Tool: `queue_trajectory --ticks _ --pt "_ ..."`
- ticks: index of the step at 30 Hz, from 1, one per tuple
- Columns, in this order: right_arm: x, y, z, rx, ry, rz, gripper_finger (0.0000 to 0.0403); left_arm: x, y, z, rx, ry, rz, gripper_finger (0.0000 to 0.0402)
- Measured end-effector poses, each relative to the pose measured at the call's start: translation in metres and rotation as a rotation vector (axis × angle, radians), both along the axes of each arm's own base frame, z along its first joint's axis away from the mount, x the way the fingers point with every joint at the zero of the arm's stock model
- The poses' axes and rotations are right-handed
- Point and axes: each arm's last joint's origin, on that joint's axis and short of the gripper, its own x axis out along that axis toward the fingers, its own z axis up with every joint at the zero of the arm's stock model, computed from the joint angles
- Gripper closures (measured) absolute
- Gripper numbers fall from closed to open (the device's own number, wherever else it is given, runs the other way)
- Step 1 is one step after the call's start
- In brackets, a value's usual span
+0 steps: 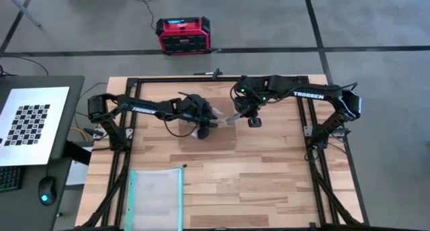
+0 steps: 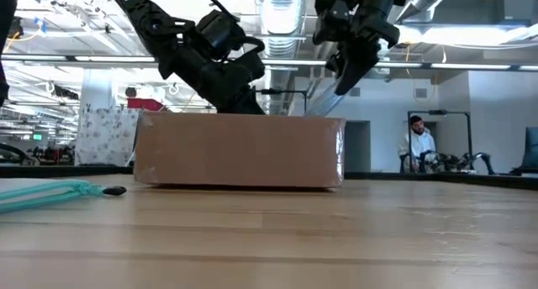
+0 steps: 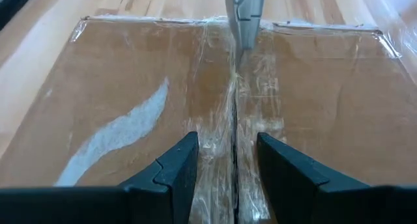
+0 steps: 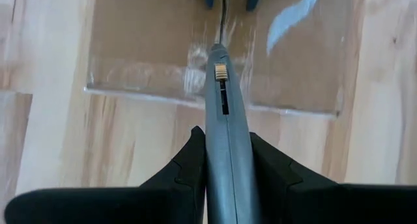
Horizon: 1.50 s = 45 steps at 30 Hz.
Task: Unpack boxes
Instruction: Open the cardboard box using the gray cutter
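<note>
A closed cardboard box [image 2: 239, 151] sits on the wooden table [image 1: 269, 184] toward its far middle, taped flaps meeting at a centre seam. The left gripper [image 3: 226, 178] hovers just over that seam with its fingers apart, holding nothing. The right gripper [image 4: 225, 168] clamps a grey cutter [image 4: 223, 113] — its tip rests on the seam at the box's edge.

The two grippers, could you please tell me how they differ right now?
The right gripper is shut on a grey box cutter, its tip at the taped seam of the cardboard box; the left gripper is open and holds nothing. The right comes from the box's edge; the left hovers over its top. Both face the seam.
</note>
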Motion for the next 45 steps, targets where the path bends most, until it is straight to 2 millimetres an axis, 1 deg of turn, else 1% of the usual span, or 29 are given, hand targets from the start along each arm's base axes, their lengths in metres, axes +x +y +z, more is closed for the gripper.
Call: queue_trajectory --ticks 6,9,14,17,22,28,30,36,40,45 --pt "-0.006 0.000 -0.002 0.021 0.061 -0.008 0.0330 0.000 -0.005 -0.002 -0.009 0.018 -0.005 0.0258" --pt "-0.005 0.000 -0.001 0.016 0.050 -0.005 0.0330 0.003 -0.004 0.001 -0.013 -0.034 0.008 0.0258" --pt "0.000 0.003 0.009 -0.002 0.003 0.003 0.0330 0.004 -0.004 0.003 -0.033 -0.065 0.028 0.0258" --pt "0.001 0.002 0.011 -0.005 -0.007 0.000 0.0330 0.005 -0.004 0.004 -0.044 -0.083 0.038 0.0258" --pt "0.007 0.004 0.003 -0.007 -0.007 0.010 0.0330 0.006 -0.003 0.004 -0.052 -0.093 0.045 0.0258" --pt "0.014 0.002 -0.011 0.000 0.054 0.032 0.0330 0.006 -0.005 0.004 -0.055 -0.091 0.040 0.0258" --pt "0.014 0.002 -0.012 0.000 0.056 0.033 0.0330 0.006 -0.005 0.004 -0.055 -0.091 0.040 0.0258" --pt "0.017 0.003 -0.001 -0.008 0.041 0.039 0.0330 0.007 -0.005 0.006 -0.061 -0.108 0.046 0.0258" --pt "0.017 0.003 0.000 -0.006 0.039 0.041 0.0330 0.014 -0.003 0.016 -0.056 -0.137 0.047 0.0258" --pt "0.017 0.003 0.000 -0.004 0.040 0.041 0.0330 0.026 -0.001 0.039 -0.047 -0.215 0.027 0.0258"
